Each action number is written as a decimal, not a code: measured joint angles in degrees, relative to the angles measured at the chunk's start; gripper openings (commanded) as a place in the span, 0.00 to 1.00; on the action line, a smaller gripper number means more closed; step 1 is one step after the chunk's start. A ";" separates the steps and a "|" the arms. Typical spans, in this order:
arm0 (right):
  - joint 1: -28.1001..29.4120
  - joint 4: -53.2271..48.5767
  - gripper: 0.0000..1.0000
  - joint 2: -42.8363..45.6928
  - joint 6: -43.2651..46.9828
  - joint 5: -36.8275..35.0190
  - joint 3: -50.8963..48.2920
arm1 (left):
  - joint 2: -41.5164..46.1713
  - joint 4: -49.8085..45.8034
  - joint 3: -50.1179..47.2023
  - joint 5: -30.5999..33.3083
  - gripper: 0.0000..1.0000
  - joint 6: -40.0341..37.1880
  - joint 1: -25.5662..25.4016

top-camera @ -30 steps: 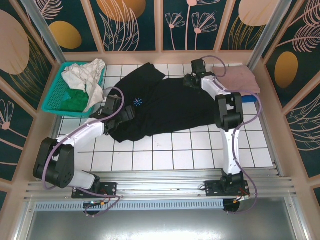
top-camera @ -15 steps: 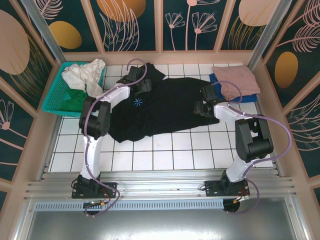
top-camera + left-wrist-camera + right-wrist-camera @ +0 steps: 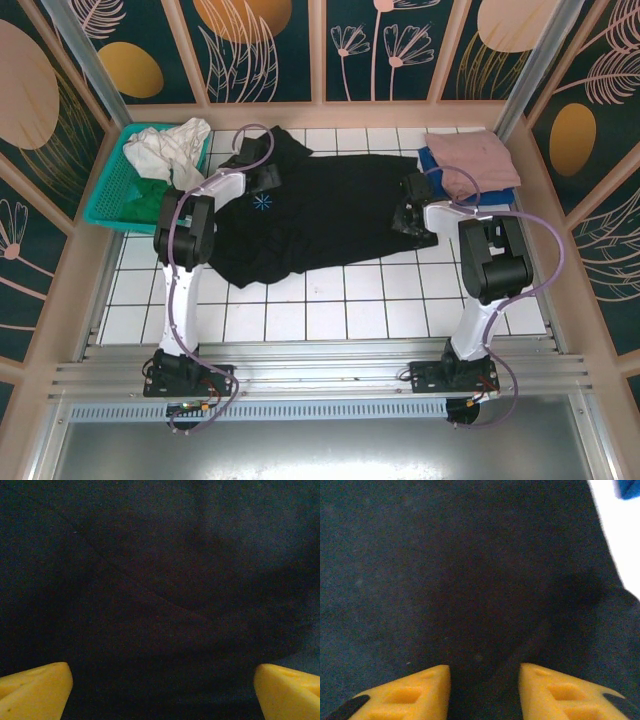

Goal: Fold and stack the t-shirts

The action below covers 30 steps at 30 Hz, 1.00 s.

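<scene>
Black t-shirt (image 3: 330, 215) lying lengthwise left-right across desk (image 3: 330, 310), chest-mark end pointing left. Left gripper (image 3: 162, 672) gaping wide, holding nothing; right gripper (image 3: 484, 667) standing part-closed over cloth, grip indeterminable.

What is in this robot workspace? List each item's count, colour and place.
black t-shirt: one, black, spread across mid-table
pink t-shirt: one, dusty pink, folded, far right
blue t-shirt: one, blue, beneath the pink t-shirt
basket: one, teal, far left
white cloth: one, white, in the basket
green cloth: one, green, in the basket
table: one, white tiles
left arm: one, white and black, jaws wide open over the black t-shirt's far-left part
right arm: one, white and black, jaws partly closed at its right edge, grip unclear
</scene>
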<state>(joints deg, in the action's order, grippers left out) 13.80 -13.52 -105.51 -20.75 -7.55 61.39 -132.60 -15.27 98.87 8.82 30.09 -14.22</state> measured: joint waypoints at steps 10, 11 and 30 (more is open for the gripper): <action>0.26 -3.48 0.00 8.33 -0.61 -2.40 -0.37 | 0.13 -0.02 0.13 -0.28 0.94 0.17 0.61; 0.44 -3.85 0.00 10.71 -0.68 -2.73 -0.98 | 0.13 -0.07 0.17 -0.37 0.94 0.17 0.61; 5.46 -19.26 0.35 54.90 -19.21 -2.89 -21.46 | -4.59 -5.86 12.87 -6.78 0.99 -0.24 0.63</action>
<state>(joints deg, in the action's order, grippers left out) 19.27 -32.77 -50.61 -39.97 -10.44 39.92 -137.19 -21.12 111.74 2.04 29.85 -13.58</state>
